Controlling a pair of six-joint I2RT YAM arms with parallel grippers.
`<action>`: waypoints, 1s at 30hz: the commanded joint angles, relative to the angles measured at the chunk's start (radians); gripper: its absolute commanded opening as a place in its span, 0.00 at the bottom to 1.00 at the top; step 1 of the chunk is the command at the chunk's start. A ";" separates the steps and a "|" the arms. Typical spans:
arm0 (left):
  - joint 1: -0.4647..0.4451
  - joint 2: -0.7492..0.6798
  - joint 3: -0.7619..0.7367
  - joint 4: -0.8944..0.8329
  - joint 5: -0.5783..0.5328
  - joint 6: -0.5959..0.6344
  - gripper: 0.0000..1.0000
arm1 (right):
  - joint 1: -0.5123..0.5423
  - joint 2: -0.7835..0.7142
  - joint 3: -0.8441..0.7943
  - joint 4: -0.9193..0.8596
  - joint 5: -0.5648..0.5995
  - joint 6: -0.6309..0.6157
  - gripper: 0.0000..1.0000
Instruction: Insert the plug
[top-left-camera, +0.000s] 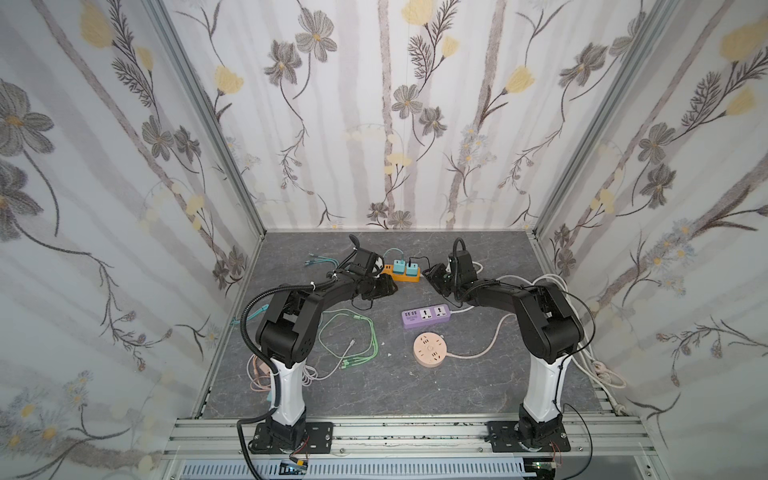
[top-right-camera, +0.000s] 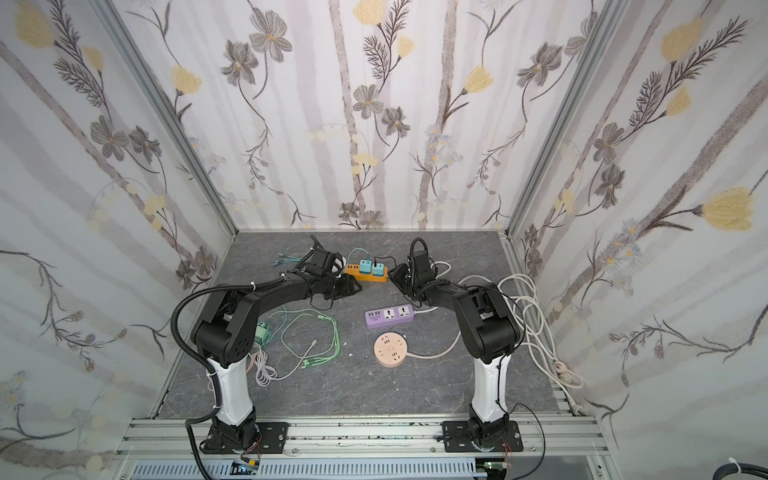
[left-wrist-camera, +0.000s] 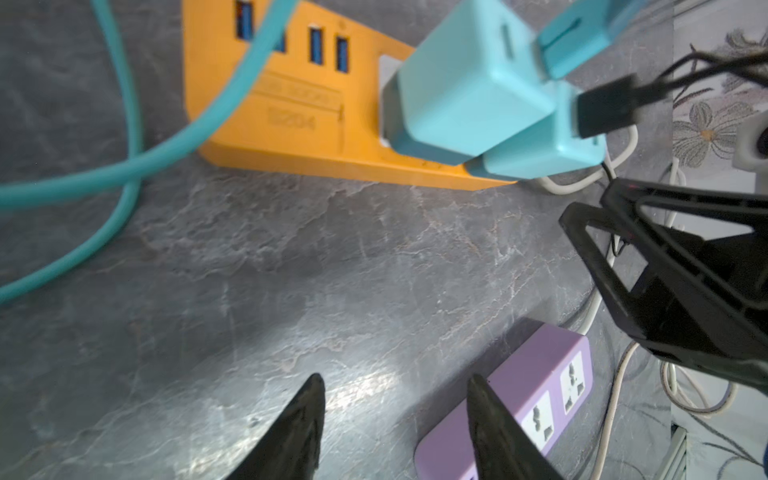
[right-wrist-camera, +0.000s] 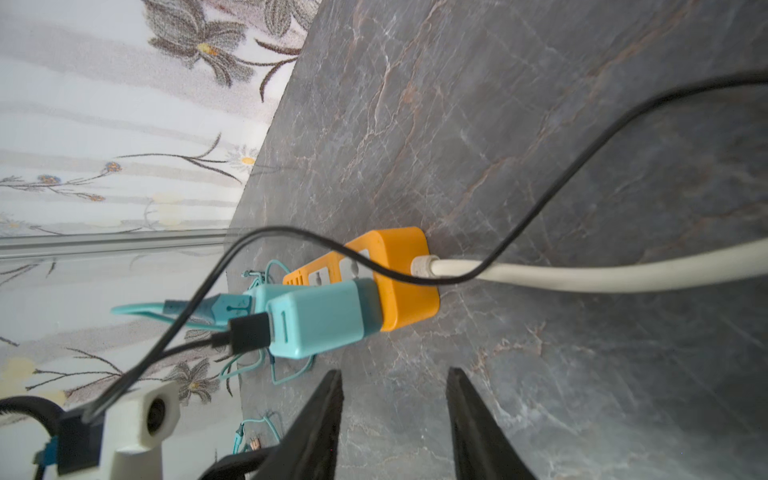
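Lettering on orange strip (left-wrist-camera: 291, 141) is blurred.

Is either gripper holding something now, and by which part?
Nothing is held. The left gripper and the right gripper both stand open and empty.

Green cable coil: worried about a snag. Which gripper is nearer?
Left. The left gripper hangs just behind the green cable coil; the right gripper is farther right, behind the purple power strip.

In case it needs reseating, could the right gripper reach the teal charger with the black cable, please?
Probably yes: the right gripper is open and empty, close to the charger, with nothing between them. The black cable loops nearby and might snag.
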 joint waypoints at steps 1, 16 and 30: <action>-0.016 0.027 0.066 0.040 -0.154 0.032 0.64 | 0.004 -0.048 -0.037 0.027 0.012 -0.046 0.48; -0.021 0.152 0.271 0.073 -0.222 0.137 0.64 | 0.015 -0.150 -0.118 -0.007 0.019 -0.125 0.59; -0.021 0.222 0.319 0.051 -0.215 0.206 0.51 | 0.014 -0.149 -0.126 -0.007 0.002 -0.137 0.59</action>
